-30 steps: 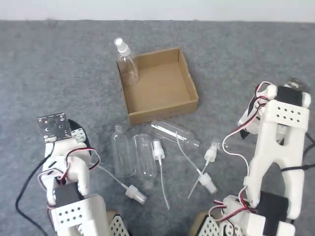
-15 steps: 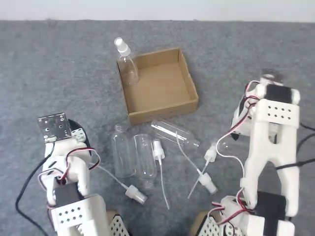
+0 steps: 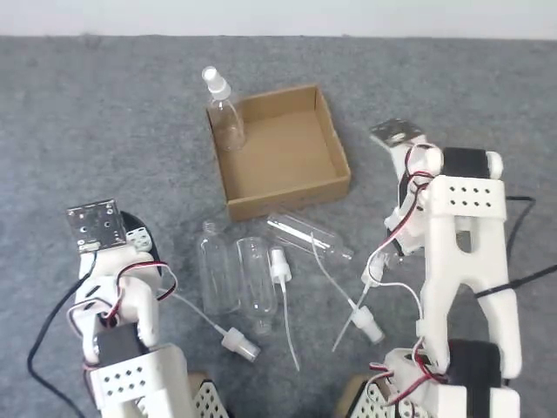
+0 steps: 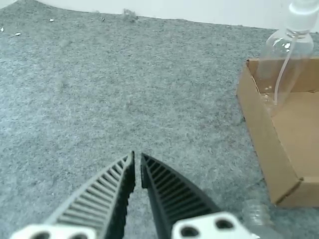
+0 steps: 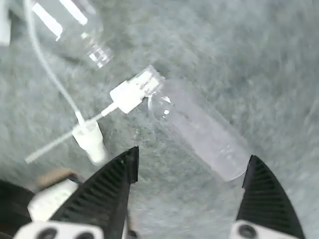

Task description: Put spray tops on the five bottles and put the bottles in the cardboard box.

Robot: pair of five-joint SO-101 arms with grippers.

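Grey and fuzzy, the table (image 3: pixel 104 113) carries a square cardboard box (image 3: pixel 287 196) with one capped clear bottle (image 3: pixel 224 117) leaning in its 10 o'clock corner. The right pincer (image 5: pixel 193 155) gapes, released, above a clear cylindrical bottle (image 5: pixel 199 127) lying flat; the left pincer (image 4: pixel 137 157) is clenched, empty.

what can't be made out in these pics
- Left wrist view: the edge cuts the boxed bottle at its spray top.
- Right wrist view: the edge cuts off most of a second bottle.
- High view: the right arm covers the third bottle beneath its pincer.
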